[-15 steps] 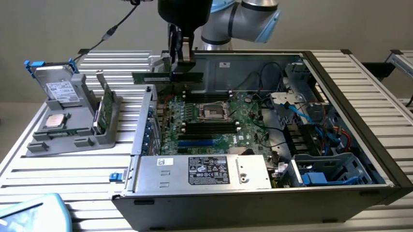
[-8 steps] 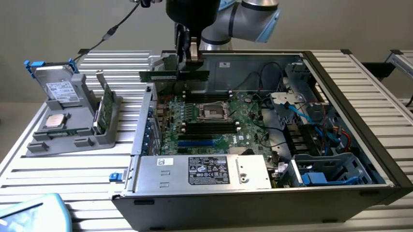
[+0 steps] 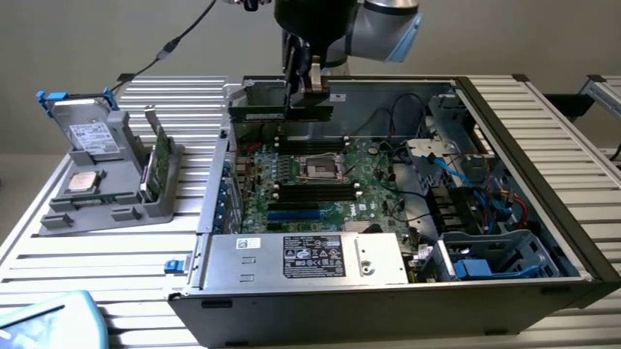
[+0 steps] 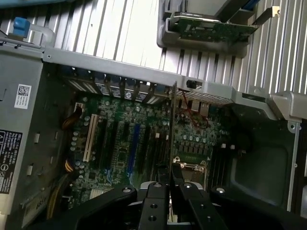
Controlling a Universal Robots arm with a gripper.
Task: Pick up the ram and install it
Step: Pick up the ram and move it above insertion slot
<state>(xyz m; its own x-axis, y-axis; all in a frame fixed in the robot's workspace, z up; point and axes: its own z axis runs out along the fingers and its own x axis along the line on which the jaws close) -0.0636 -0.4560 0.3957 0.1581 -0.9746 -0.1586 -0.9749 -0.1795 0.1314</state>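
Ram (image 3: 267, 114) clamped in the gripper (image 3: 310, 93), hanging over the open case (image 3: 545, 189).
Looked gripped off-centre, so it could've tilted and missed the memory slots (image 3: 313, 142).

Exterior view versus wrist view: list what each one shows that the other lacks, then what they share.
Exterior view: the silver hard drive and the small square silver processor chip in the grey plastic holder, plus the grey robot arm joint. Wrist view: the white expansion slot on the board. Both: the gripper shut on the long, thin dark-green ram stick above the green motherboard, and the broad green card with a metal bracket.
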